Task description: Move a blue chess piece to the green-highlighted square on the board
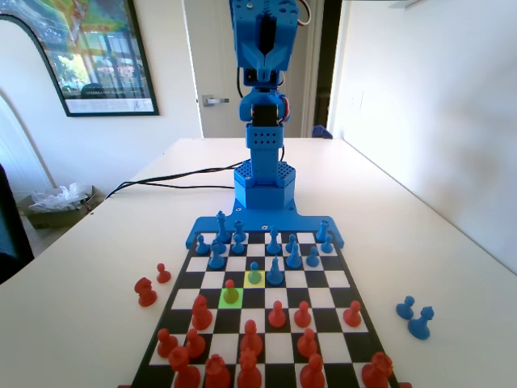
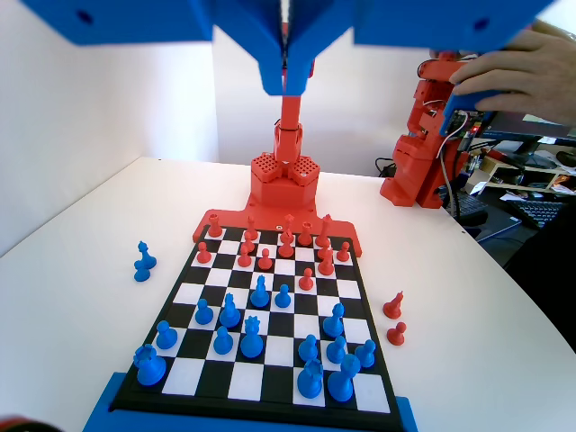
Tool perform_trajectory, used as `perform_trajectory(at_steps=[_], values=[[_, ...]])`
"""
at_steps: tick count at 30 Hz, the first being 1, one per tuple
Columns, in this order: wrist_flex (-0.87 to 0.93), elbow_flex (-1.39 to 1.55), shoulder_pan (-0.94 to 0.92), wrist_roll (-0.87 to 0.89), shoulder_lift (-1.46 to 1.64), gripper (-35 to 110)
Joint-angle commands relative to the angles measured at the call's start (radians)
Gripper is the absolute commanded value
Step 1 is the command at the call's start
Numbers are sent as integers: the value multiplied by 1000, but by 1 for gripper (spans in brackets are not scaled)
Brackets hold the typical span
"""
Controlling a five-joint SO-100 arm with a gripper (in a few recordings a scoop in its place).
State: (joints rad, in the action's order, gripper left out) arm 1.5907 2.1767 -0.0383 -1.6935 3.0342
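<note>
Smooth white table (image 1: 420, 210), checkered board (image 1: 339, 279); raised pincer (image 2: 286, 85) (jaws together, empty).

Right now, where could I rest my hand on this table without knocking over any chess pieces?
Bare white table lies left of the black-and-white checkered board beyond two stray red pieces, and right of it past two blue ones. The board's near red rows and far blue rows are crowded.
</note>
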Motion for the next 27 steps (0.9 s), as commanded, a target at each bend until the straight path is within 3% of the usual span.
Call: perform_trajectory(at_steps=[1, 27], values=[[-15, 5, 5, -14, 21, 1], [-17, -5, 6, 18, 8, 1]])
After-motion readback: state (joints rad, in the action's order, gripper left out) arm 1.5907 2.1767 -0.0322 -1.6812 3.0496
